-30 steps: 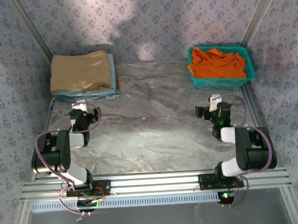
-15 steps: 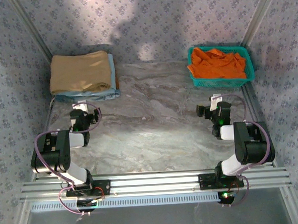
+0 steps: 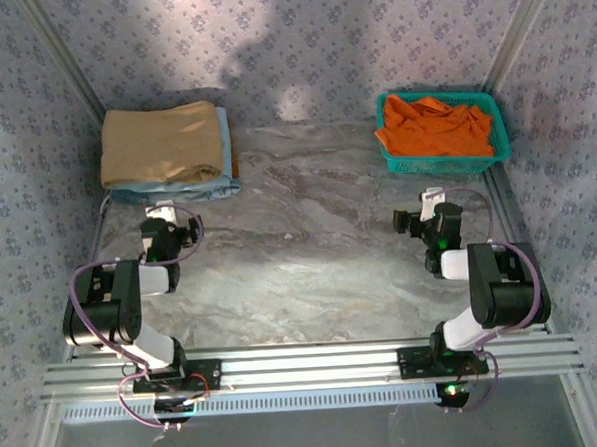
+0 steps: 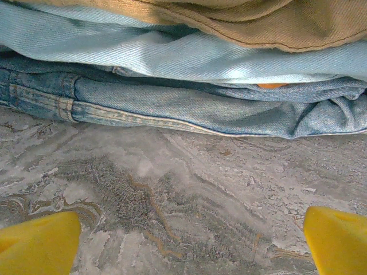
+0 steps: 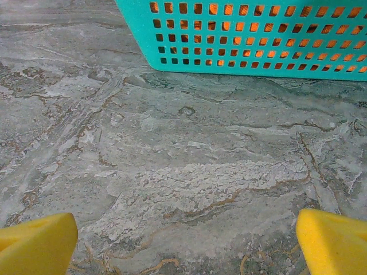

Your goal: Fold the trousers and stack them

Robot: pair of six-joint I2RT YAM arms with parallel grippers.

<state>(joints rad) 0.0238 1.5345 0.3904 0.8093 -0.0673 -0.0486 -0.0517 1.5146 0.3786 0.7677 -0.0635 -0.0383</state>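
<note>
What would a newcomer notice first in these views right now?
The bright orange garment in the teal basket at the far right jumps out first. Next, the tan trousers lie folded atop a stack of blue denim at the far left. The left end effector and right end effector both stand open over the marble tabletop, holding nothing.

**Layout on table**

Far left of table (image 3: pixel 310 253): trousers (image 3: pixel 161 143) on top of a stack, cloth (image 4: pixel 172 54) under them, jeans (image 4: pixel 200 106) lowest.
Far right: basket (image 3: pixel 443 162), garment (image 3: pixel 434 126) in it.
Left gripper (image 4: pixel 183 243) near, before the stack; right gripper (image 5: pixel 183 240) before the basket.
</note>
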